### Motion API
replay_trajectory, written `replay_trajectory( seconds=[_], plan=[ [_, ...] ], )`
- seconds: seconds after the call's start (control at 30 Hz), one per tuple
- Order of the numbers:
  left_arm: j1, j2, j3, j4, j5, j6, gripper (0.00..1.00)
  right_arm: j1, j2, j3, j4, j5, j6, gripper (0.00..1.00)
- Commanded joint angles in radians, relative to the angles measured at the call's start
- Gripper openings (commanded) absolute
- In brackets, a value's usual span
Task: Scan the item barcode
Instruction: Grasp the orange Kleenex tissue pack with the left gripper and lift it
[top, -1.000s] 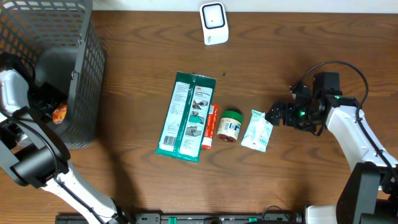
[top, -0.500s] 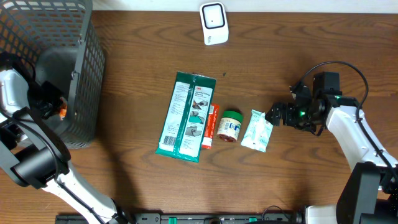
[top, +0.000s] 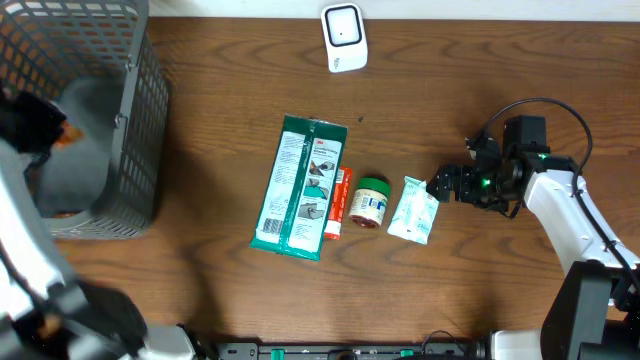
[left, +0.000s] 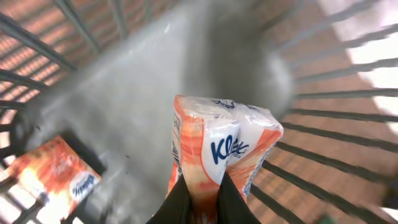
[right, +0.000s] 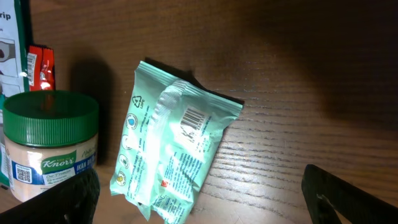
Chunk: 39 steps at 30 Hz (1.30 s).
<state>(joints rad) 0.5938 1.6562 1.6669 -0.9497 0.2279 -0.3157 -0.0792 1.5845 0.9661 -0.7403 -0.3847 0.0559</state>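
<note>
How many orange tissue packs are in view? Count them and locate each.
2. One Kleenex tissue pack is pinched in the left claw within the wire basket; the other pack lies on the basket floor. Others may be hidden.

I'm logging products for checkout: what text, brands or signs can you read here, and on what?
"Knorr": label of the green-lidded jar, beside a QR code.
"Kle", cut off: orange tissue pack in the left gripper.
Barcode, digits unreadable: pale green packet.
Print too small to read: flat green package.
</note>
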Motion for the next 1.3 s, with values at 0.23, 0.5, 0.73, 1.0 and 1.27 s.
replay_trajectory(
  seconds=[0.23,0.5,0.73,1.0,1.27],
  plan=[
    [-0.224,-0.246,0.01,-0.163,0.236,0.053,0.13,0.009,-0.008,-0.004,-0.001,0.0,-0.001,0.99],
    [-0.599,-0.198,-0.175,-0.112,0.176,0.091,0.14,0.009,-0.008,-0.004,-0.001,0.0,-0.001,0.99],
    [-0.882,-0.083,-0.315,0.054,-0.139,-0.028,0.13,0.009,-0.008,-0.004,-0.001,0.0,-0.001,0.99],
    [-1.156,0.025,-0.317,0.099,-0.78,-0.137,0.13,0.009,-0.008,-0.004,-0.001,-0.001,-0.001,0.99],
    [-1.298,0.186,-0.317,0.096,-1.151,-0.172,0.13,0.009,-0.008,-0.004,-0.001,0.0,-0.001,0.99]
  ],
)
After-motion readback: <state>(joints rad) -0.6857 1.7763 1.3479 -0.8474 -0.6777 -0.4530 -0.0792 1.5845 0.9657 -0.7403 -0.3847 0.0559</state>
